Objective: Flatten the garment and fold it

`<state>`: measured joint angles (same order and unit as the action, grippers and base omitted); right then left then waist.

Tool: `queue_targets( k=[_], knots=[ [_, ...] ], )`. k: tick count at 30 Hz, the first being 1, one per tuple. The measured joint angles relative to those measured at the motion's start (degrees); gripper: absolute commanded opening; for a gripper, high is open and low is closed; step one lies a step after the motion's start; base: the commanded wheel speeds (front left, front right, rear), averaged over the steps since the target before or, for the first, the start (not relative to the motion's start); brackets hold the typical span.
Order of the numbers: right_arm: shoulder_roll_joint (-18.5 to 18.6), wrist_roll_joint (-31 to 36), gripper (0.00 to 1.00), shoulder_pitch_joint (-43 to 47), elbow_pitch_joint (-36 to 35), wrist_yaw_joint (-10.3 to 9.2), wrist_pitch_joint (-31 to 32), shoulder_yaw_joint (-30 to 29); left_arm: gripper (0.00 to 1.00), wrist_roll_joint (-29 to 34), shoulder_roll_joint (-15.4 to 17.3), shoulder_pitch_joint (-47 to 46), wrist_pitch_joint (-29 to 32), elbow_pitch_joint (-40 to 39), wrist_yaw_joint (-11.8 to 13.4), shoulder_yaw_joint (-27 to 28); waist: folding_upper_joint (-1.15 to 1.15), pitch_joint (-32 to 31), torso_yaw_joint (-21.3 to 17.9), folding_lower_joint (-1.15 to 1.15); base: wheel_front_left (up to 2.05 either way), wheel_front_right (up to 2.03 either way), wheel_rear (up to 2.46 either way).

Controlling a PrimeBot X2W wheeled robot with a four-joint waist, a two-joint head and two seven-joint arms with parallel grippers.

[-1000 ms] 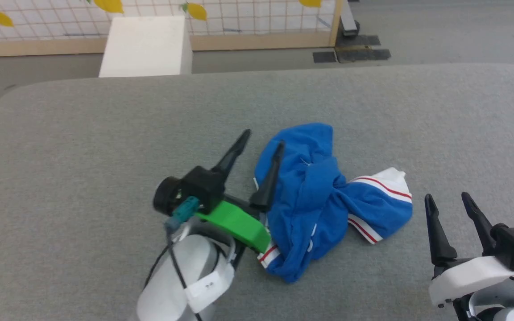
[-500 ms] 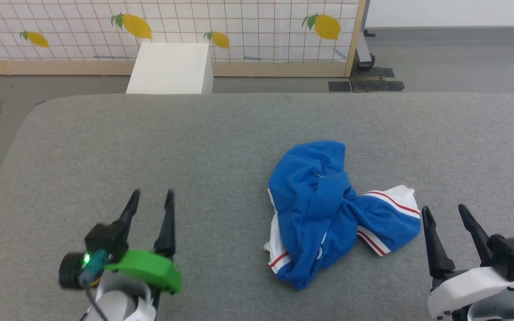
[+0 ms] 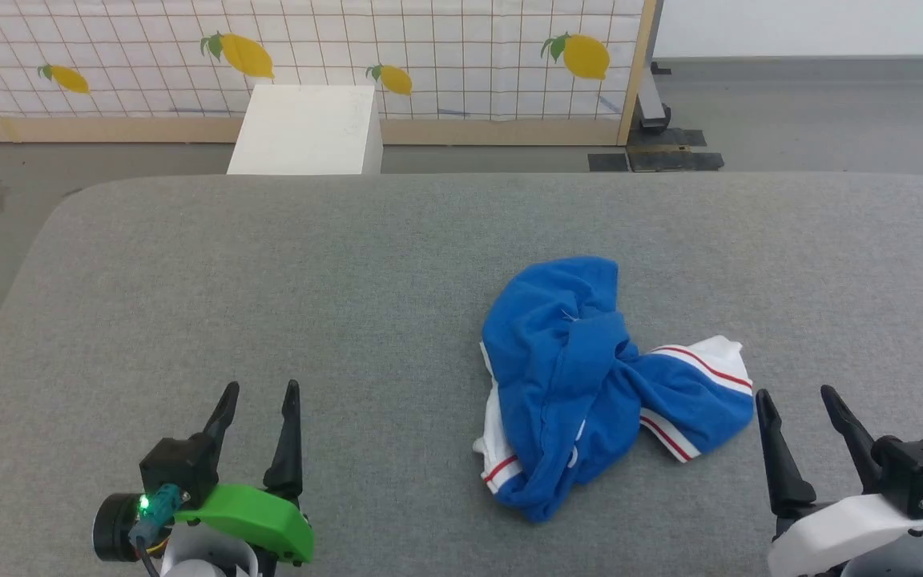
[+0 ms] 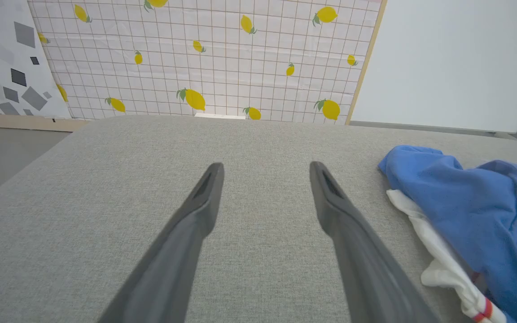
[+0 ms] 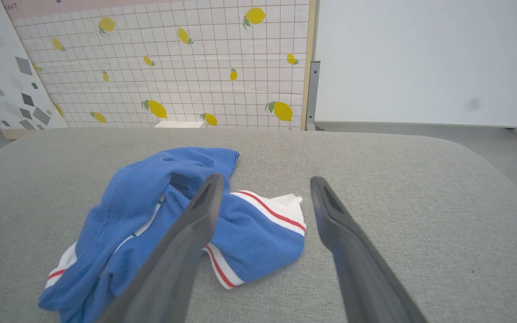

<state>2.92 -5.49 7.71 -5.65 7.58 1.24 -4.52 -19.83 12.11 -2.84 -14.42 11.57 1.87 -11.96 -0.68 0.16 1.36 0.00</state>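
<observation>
blue garment (image 3: 574, 377) lies crumpled in a heap on grey table (image 3: 309, 264).

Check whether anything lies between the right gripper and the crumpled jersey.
Nothing visible does. The right gripper, jaws open, sits to the right of the jersey and nearer the robot, with just grey padded surface between them.

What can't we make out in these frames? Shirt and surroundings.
- Head view: the garment is bunched up, and its own folds hide its front and its outline.
- Left wrist view: the garment runs off the right and bottom edges.
- Right wrist view: one finger of the right gripper covers part of the garment's middle.
- Head view: the white box has its base hidden behind the far edge of the table.
</observation>
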Motion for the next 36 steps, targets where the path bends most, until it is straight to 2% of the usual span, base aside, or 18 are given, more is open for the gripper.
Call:
queue_targets(
  k=[7,15,25,29,30,32,36],
  knots=[
    [0.0,-1.3,1.00,-2.1,3.1,0.00,3.4,1.1,1.00,-0.2,0.1,-0.1,0.2,-1.0,0.4,-0.2,0.00,1.1,0.2,0.00,0.00,0.00,0.00],
    [0.2,-3.1,1.00,-13.5,8.7,0.00,16.3,8.3,1.00,-0.4,-0.6,-1.4,0.1,-0.9,0.4,-0.5,0.00,3.3,1.4,0.00,0.00,0.00,0.00],
    [5.4,-9.2,1.00,-26.6,17.4,0.00,31.6,18.9,1.00,-0.4,-2.1,-4.0,-0.1,0.4,-0.1,-0.6,0.00,5.8,3.9,0.00,0.00,0.00,0.00],
    [7.3,-12.8,1.00,-28.2,19.7,0.00,33.9,22.2,1.00,-0.4,-2.9,-4.4,-0.1,1.0,-0.4,-0.6,0.00,6.3,5.0,0.00,0.00,0.00,0.00],
    [7.6,-13.4,0.48,-28.6,20.1,0.00,34.1,22.9,1.00,-0.4,-2.9,-4.4,-0.1,1.2,-0.4,-0.5,0.00,6.4,5.1,0.00,0.00,0.00,0.00],
    [8.0,-14.7,0.00,-29.5,20.4,0.00,33.4,23.5,1.00,-0.4,-3.0,-4.4,-0.1,1.3,-0.6,-0.2,0.00,6.7,5.4,0.00,0.00,0.00,0.00],
    [9.0,-15.7,0.00,-31.9,20.8,0.00,30.6,24.6,1.00,-0.3,-3.2,-4.7,-0.3,1.3,-0.8,0.2,0.00,6.8,5.6,0.00,0.00,0.00,0.00]
  ],
)
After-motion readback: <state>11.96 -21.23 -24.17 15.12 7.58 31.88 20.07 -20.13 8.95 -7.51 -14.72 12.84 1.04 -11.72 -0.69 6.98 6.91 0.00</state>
